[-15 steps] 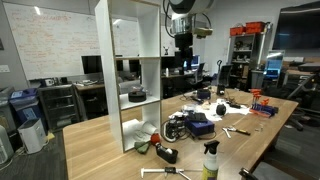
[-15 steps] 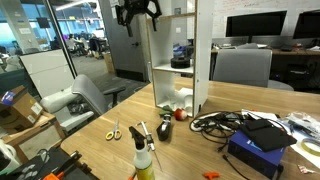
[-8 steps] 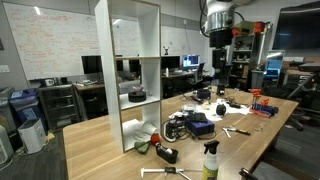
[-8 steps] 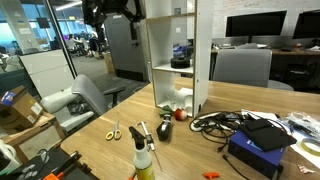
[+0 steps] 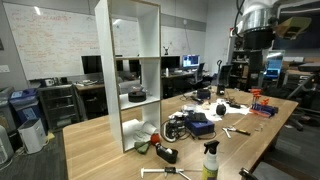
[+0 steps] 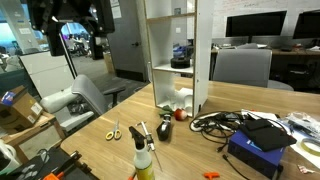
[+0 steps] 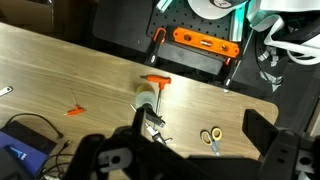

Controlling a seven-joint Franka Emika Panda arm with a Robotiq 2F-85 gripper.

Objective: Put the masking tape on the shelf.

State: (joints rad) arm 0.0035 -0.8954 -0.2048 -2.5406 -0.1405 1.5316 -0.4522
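Observation:
The masking tape (image 6: 163, 131) is a light roll in a black dispenser on the wooden table, just in front of the foot of the shelf; it also shows in an exterior view (image 5: 167, 153). The shelf (image 5: 128, 60) is a tall white open unit with pale wood edges, seen in both exterior views (image 6: 170, 45). My gripper (image 5: 257, 40) (image 6: 75, 40) hangs high in the air, far off to the side of the shelf. Its fingers are spread wide and hold nothing (image 7: 198, 118). The tape and the shelf are out of the wrist view.
A dark object (image 5: 137, 95) sits in the shelf's middle compartment (image 6: 181, 60). On the table lie yellow-handled scissors (image 7: 211, 137), a spray bottle (image 6: 145, 155), black cables (image 6: 215, 122) and a blue box (image 6: 258, 150). Office chairs (image 6: 85, 98) stand beside the table.
The arm has swung sideways, away from the top of the shelf, to a spot far off its side. The gripper stays open and empty. The tape has not moved.

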